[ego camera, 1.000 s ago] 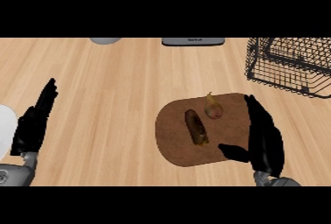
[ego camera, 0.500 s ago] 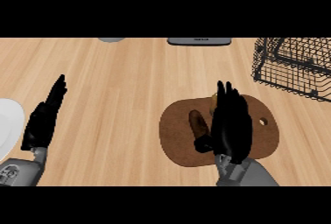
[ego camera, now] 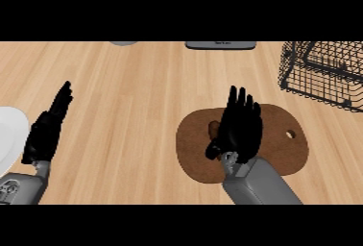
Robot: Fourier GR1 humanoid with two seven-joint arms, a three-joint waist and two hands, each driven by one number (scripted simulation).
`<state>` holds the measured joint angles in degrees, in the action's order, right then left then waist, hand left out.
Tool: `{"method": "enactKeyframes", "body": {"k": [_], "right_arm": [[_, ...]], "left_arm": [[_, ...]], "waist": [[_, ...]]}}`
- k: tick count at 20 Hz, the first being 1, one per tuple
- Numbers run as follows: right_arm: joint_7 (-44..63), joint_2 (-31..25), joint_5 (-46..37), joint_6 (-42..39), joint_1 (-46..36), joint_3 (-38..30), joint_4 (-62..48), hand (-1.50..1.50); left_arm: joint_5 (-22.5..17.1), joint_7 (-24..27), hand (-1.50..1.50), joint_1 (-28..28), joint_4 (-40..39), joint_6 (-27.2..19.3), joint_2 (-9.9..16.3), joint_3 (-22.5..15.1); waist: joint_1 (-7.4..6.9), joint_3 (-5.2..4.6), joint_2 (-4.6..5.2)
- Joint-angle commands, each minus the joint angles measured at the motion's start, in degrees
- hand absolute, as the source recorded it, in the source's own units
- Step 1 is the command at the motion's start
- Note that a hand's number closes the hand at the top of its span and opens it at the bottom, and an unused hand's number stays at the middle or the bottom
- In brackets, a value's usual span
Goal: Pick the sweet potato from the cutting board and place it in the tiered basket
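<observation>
A brown round cutting board (ego camera: pixel 284 153) lies on the wooden counter at centre right. My right hand (ego camera: pixel 239 127) is spread flat over the board's left half, fingers straight and pointing away from me. It covers most of the sweet potato (ego camera: pixel 213 128); only a small brown end shows at the hand's left edge. The black wire tiered basket (ego camera: pixel 322 72) stands at the far right, apart from the board. My left hand (ego camera: pixel 48 129) rests open at the left edge, fingers up.
A white plate (ego camera: pixel 10 139) pokes in at the left edge beside my left hand. A dark flat object (ego camera: pixel 220 44) and a grey round object (ego camera: pixel 124 43) sit at the counter's far edge. Bare wood lies between the two hands.
My right hand swung in from the board's right side to over the sweet potato, then slid slightly left and forward. The left hand stayed open at the left.
</observation>
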<state>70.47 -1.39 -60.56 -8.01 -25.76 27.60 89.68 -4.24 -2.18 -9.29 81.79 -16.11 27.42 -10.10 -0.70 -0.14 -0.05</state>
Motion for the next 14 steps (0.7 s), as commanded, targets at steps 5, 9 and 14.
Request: {"method": "enactKeyframes", "body": {"k": [5,9,14], "right_arm": [[14.73,1.34,0.98,-8.95,-1.28,-0.09,0.5,-1.5],[14.74,1.34,-0.4,-6.38,1.72,3.44,-2.31,-1.5],[14.74,1.34,-4.03,-6.48,2.72,6.38,-3.82,-1.5]], "left_arm": [[-1.18,1.65,0.0,1.53,-1.17,2.12,0.34,1.93],[0.73,-0.03,0.0,-0.63,-1.42,0.46,-1.27,1.05],[2.5,-0.46,0.0,0.62,-0.3,-0.95,-2.82,-0.35]], "waist": [[0.58,0.02,-0.32],[0.75,0.06,-0.1],[0.44,0.04,-0.27]]}}
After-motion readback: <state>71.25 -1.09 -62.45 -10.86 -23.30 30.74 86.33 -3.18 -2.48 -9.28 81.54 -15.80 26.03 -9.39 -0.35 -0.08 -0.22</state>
